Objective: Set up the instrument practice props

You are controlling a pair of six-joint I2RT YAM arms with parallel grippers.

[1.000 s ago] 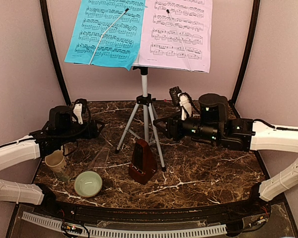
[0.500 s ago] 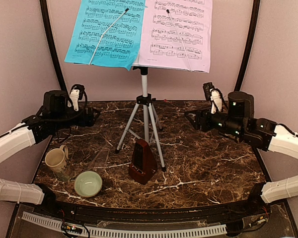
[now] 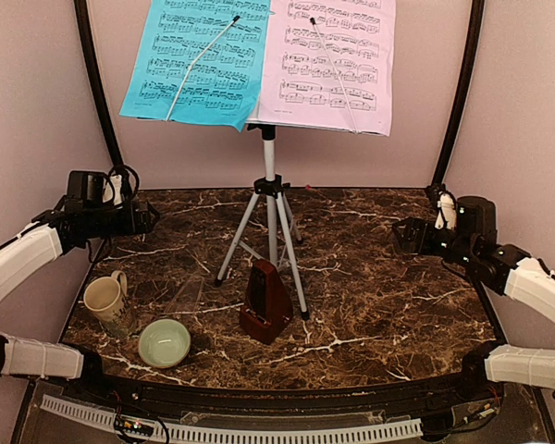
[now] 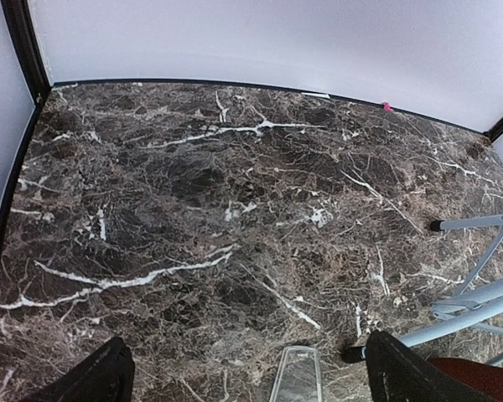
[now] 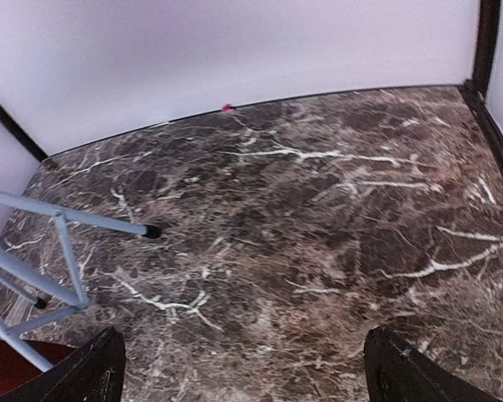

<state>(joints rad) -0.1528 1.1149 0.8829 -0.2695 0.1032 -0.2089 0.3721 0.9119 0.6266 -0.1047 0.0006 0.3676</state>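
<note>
The silver tripod music stand (image 3: 270, 199) is upright at mid-table. Its desk carries a blue sheet-music page (image 3: 196, 57) on the left and a pink page (image 3: 331, 60) on the right, each under a wire holder. A dark-red pyramid metronome (image 3: 265, 301) sits in front of the tripod legs. My left gripper (image 3: 146, 218) hangs at the far left, open and empty, with only marble between its fingertips (image 4: 109, 377). My right gripper (image 3: 402, 234) hangs at the far right, also open and empty. The tripod legs (image 5: 33, 260) show at the left edge of the right wrist view.
A beige mug (image 3: 104, 300) and a pale green bowl (image 3: 164, 342) stand at the front left of the brown marble table (image 3: 388, 305). A clear plastic piece (image 4: 295, 377) lies on the marble below the left gripper. Black frame posts (image 3: 461, 88) rise at both back corners.
Both arms have drawn back from the stand toward the table's sides, left arm leftward and right arm rightward. The stand, pages and metronome have not moved.
</note>
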